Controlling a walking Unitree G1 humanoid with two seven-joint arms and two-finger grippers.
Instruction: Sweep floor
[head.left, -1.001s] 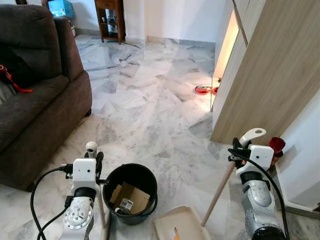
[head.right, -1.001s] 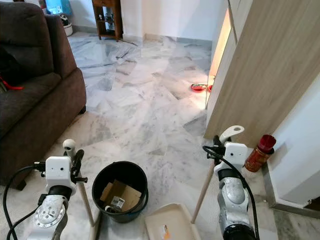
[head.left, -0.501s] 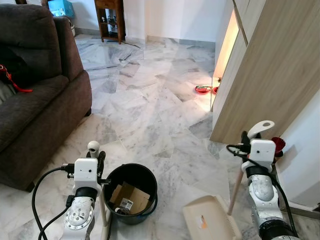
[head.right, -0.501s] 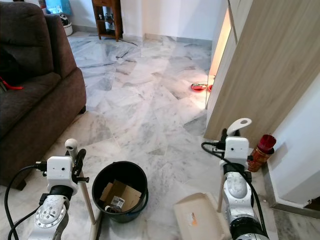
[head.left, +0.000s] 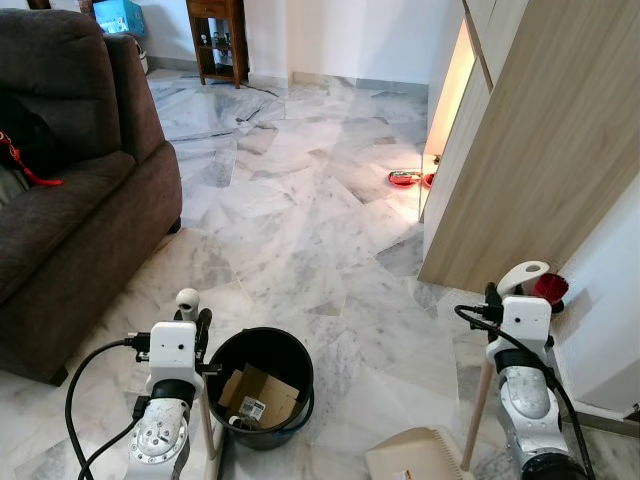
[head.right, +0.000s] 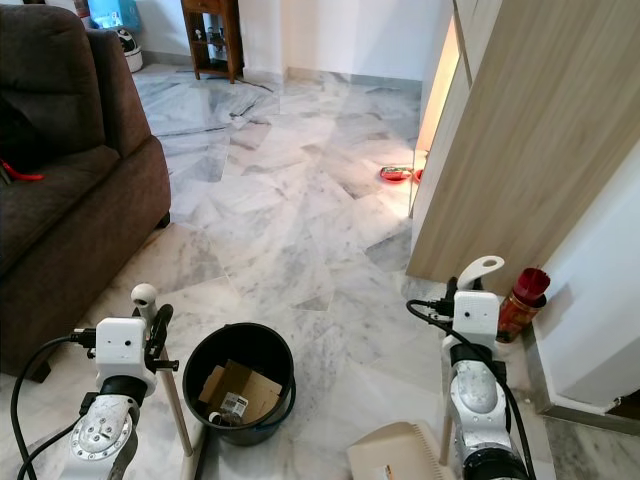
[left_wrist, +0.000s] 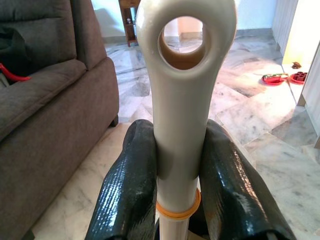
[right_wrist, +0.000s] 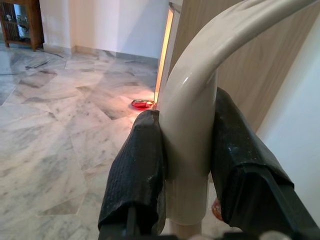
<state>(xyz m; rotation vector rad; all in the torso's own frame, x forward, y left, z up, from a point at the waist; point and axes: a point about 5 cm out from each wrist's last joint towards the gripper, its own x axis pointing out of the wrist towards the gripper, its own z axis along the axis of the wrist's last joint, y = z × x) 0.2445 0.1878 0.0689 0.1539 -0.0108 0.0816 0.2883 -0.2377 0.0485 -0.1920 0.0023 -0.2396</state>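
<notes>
Nearest the robot, the dustpan (head.left: 420, 462) sits low on the floor (head.left: 300, 200) by the right arm, its pale tray empty as far as can be seen apart from a small orange mark that may be a label. The right gripper (right_wrist: 186, 150) is clamped on the curved top of the dustpan handle (head.right: 478, 272), a black finger (right_wrist: 137, 170) pressed to each side. The left gripper (left_wrist: 175, 165) is clamped likewise on the broom handle (left_wrist: 182, 85), just below its hanging hole; the stick runs down beside the bucket (head.left: 262, 385), and the bristle end is only partly in sight.

The bucket stands on the floor between the two arms, touching neither. In it lie a piece of brown cardboard (head.left: 262, 392) and a small printed scrap, so some rubbish seems already collected.

Judging from this, the task is well along or between passes: both tools are in hand, and no loose litter can be made out on the marble ahead, though its veining could hide fine dust. What is left is likely more sweeping of the open floor, then tipping the pan into the bucket.

Farther off, a red jar (head.right: 522, 298) stands at the foot of the wooden cabinet (head.left: 540, 140), the sofa (head.left: 70, 180) lines the left side, and small red dishes (head.left: 405, 179) lie near the lit gap by the cabinet.
</notes>
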